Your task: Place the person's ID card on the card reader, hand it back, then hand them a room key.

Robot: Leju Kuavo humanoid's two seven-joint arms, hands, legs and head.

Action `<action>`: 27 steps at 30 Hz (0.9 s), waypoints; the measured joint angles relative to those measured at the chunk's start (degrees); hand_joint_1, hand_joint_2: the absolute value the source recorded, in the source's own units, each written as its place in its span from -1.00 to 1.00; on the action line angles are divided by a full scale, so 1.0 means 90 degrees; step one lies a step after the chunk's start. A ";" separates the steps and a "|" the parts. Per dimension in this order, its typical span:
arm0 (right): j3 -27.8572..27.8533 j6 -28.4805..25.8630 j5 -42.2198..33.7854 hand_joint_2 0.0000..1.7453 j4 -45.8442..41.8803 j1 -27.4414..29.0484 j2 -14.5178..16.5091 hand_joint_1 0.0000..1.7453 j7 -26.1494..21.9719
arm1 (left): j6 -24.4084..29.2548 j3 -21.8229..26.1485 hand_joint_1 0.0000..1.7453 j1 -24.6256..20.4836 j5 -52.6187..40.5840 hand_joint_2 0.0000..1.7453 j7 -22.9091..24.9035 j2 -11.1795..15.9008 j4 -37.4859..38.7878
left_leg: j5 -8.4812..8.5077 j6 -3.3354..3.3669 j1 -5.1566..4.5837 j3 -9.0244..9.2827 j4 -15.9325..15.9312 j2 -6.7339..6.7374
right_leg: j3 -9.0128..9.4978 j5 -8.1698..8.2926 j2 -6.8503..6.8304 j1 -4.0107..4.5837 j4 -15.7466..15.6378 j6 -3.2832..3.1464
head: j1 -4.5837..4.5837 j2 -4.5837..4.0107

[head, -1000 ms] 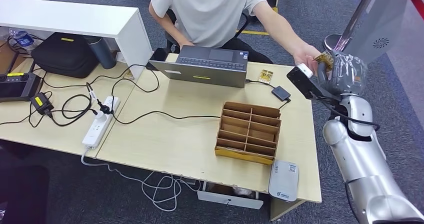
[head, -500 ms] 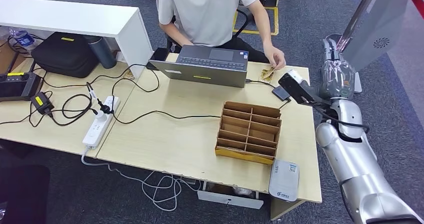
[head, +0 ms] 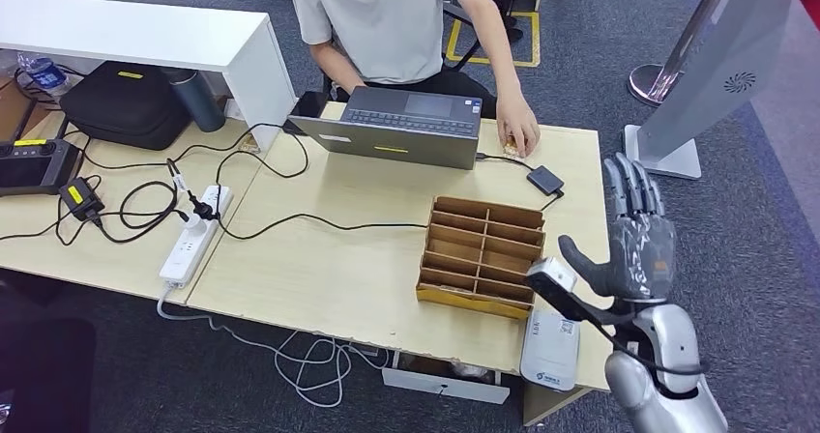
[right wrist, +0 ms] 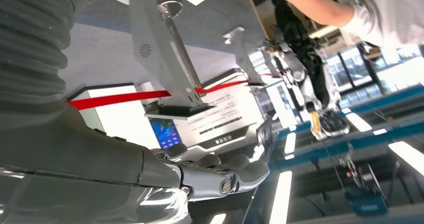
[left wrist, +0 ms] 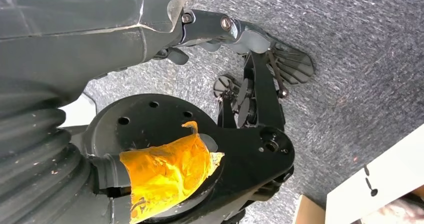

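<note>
progress looked far along, judging by how things lay. right hand [head: 638, 245] hung beside the near right corner of the desk [head: 329, 259], above the white card reader [head: 549, 348], with fingers straight and spread, thumb out, and nothing in its grasp. card reader carried no card on its top. person's hand [head: 519, 135] rested on the far edge of the desk, right of the laptop [head: 392, 129], covering a small yellowish thing; whether that was the id card or the room key could not be told, as the hand hid most of it. wooden slotted tray [head: 482, 254] stood between the laptop and the reader, its compartments looking bare from the head view. left hand [left wrist: 235, 31] hung low over grey carpet in its wrist view, holding nothing; how far its fingers were parted could not be told there. my reading: the scan and at least one hand-over seemed done, since the robot held no card, but whether the key remained to be given was unclear.
</note>
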 joint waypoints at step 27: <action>0.1178 -0.0471 0.0560 1.00 -0.2193 0.2868 -0.0211 -1.00 0.0141 | 0.0233 0.0558 -1.00 -0.0040 0.0212 1.00 0.0000 -0.0192 0.0000 | -0.0013 -0.0005 0.0003 0.0008 -0.0003 0.0018 | 0.0005 -0.0010 0.0009 0.0003 0.0002 0.0000 | -0.0001 -0.0001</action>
